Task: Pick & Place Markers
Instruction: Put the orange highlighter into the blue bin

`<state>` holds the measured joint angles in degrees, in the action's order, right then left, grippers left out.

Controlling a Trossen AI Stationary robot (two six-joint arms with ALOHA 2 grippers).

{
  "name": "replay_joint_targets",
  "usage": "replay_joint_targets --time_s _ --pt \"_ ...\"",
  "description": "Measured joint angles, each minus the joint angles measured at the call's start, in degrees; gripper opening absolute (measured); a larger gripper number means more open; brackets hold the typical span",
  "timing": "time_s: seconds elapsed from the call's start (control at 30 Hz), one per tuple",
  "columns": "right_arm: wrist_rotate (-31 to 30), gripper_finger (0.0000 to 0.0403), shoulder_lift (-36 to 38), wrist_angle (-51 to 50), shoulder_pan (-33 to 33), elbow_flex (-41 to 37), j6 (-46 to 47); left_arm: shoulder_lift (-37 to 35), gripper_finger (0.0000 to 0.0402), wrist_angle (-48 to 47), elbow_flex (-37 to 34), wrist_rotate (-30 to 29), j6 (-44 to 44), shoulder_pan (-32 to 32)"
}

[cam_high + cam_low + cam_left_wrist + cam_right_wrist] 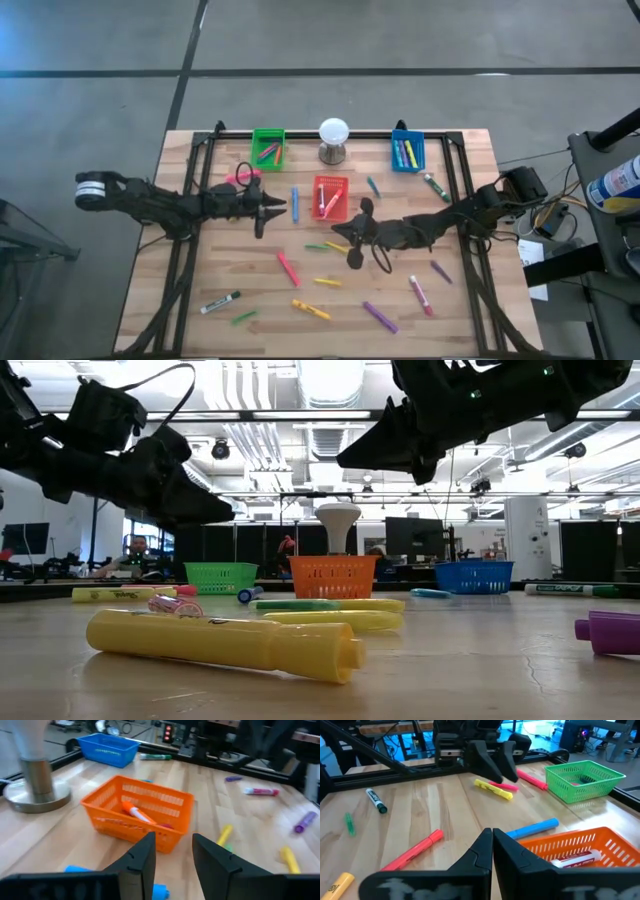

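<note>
3 bins (329, 197) hold markers (323, 200); left jaws (279, 207) parted, empty; right jaws (343, 229) closed, empty.

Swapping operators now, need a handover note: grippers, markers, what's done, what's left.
Left gripper: open, empty, beside the red bin.
Right gripper: shut, empty, on the red bin's other side.
Done: some markers sit in the green bin, blue bin and red bin.
Left: more than a dozen loose markers on the table, including a blue marker by the left gripper and a white-and-black marker at the near edge.
</note>
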<state>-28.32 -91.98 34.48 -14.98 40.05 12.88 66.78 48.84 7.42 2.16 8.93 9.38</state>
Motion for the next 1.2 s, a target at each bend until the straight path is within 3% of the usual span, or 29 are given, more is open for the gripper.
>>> replay_joint_targets --time_s 0.3,0.6,0.93,1.2 --pt "0.0 0.0008 0.0 -1.31 0.0 0.0 0.01 -0.56 0.0121 -8.63 0.88 -0.18 0.6 -10.47" --pt "0.0 0.0008 0.0 -1.27 0.0 0.0 0.01 -0.56 0.0122 -20.97 5.61 -13.39 5.1 -24.3" --pt "0.0 0.0008 0.0 -1.22 0.0 0.0 0.01 -0.59 0.0122 -34.33 9.93 -14.92 12.25 -32.88" --pt "0.0 0.0008 0.0 -1.22 0.0 0.0 0.01 -0.59 0.0122 -48.57 15.13 -21.98 17.02 -39.35"
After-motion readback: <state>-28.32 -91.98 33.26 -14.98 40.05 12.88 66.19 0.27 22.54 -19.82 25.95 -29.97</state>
